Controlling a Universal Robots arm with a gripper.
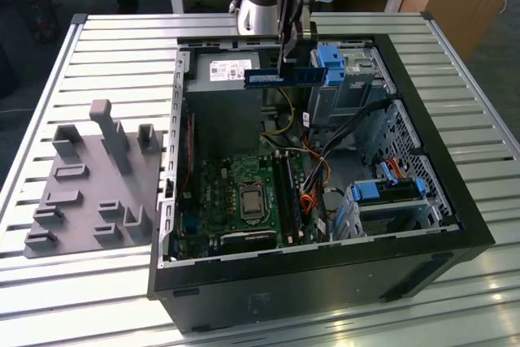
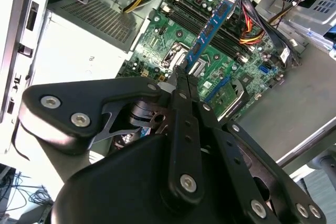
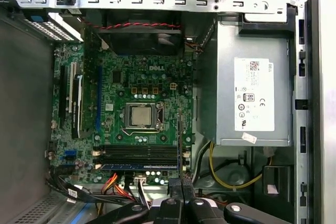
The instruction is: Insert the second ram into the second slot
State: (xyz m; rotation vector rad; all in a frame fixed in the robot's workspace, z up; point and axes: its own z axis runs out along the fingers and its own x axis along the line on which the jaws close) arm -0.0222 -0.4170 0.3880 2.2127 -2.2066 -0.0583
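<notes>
Pinching the second ram (image 1: 268,77), the fingers (image 2: 185,94) (closed on its edge) hover over the open case (image 1: 325,286).

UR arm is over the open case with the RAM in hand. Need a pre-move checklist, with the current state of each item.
1. Grip: end effector shut on the second ram. Ok.
2. Clearance: the ram hangs well above the motherboard, up near the case's top edge in the exterior view. Ok.
3. Orientation: the ram lies across the memory slots, not along them. All three views agree. Not ok.
4. Second slot free: cannot tell.
5. Wires: the orange and red wires sit beside the slots, not over them. Ok.
</notes>
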